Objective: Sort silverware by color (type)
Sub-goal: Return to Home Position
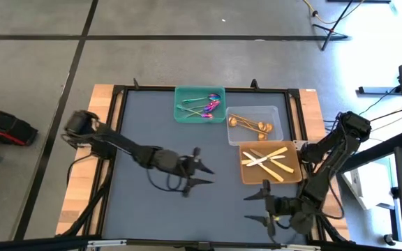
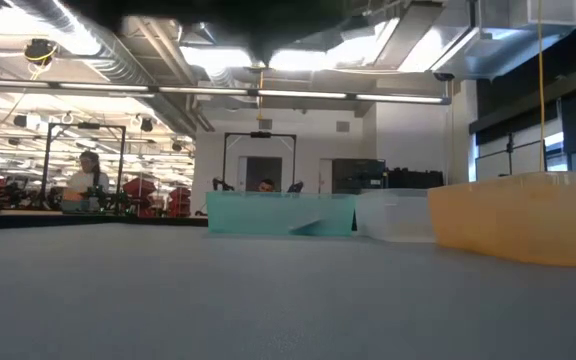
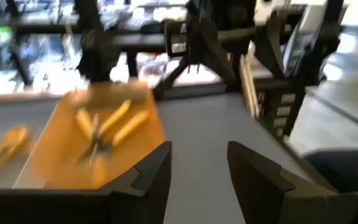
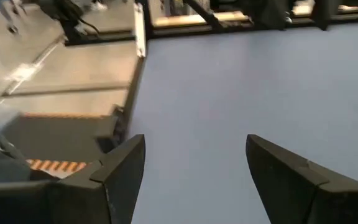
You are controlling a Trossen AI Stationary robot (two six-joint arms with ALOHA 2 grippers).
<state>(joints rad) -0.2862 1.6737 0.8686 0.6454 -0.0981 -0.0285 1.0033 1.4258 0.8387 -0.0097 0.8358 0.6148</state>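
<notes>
The silverware lies in three trays along the table's far right. Purple-headed spoons (image 1: 204,106) rest in the green tray (image 1: 180,113). Gold spoons (image 1: 248,124) sit in the clear tray (image 1: 278,136). Pale yellow knives (image 1: 267,160) lie crossed in the orange tray (image 1: 247,174), also seen in the left wrist view as knives (image 3: 107,127). My left gripper (image 1: 202,174) hovers open over the bare mat at mid-table, pointing toward the orange tray. My right gripper (image 1: 255,207) is open above the mat near the near edge, right of centre, holding nothing.
The blue-grey mat (image 1: 145,132) is bordered by a black frame and wooden edges. In the low view the green tray (image 2: 280,213), clear tray (image 2: 393,215) and orange tray (image 2: 523,220) stand in a row. People sit in the room beyond the table.
</notes>
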